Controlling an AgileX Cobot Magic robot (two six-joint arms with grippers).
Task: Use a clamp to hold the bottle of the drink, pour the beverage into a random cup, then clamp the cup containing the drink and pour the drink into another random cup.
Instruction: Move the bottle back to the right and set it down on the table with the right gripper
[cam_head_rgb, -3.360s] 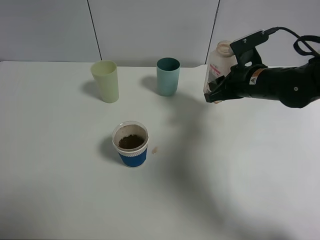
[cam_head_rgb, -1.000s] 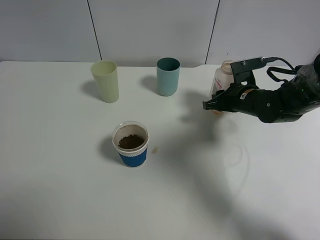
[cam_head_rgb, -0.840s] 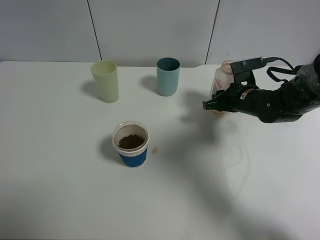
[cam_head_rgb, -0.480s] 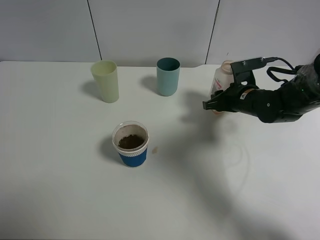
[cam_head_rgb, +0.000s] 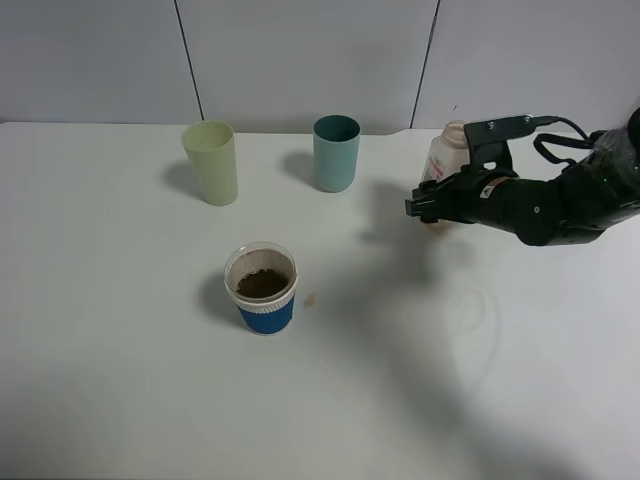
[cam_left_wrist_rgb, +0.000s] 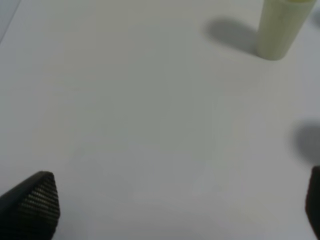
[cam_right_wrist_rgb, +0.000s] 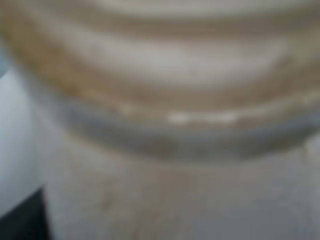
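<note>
- The right claw is sitting at the lower body of the bottle, which is standing upright just behind it. The claw is hiding the base, so contact with the table is not showing.
- I cannot tell whether its jaws are pinching the bottle or standing loose around it, since the right wrist view is showing only blurred plastic.
- The left claw is hanging wide over bare table, holding nothing.
- The cup containing the drink is standing well apart from the right claw, toward the left arm's side. The beverage is lying dark inside it, so the first pour is looking done.
- As I am judging it, the step in hand is parting from the bottle and going for that cup.
- Doing it well is meaning letting the bottle rest fully before the jaws spread. The claw should then be backing straight away, so neither finger is tipping the light bottle over.
- The pale yellow-green tumbler is standing farther off than the cup, and the teal cup is standing between it and the right claw.
- The approach to the cup should be going in low at the blue band with jaws wide, then squeezing gently so the wall is not buckling and spilling.
</note>
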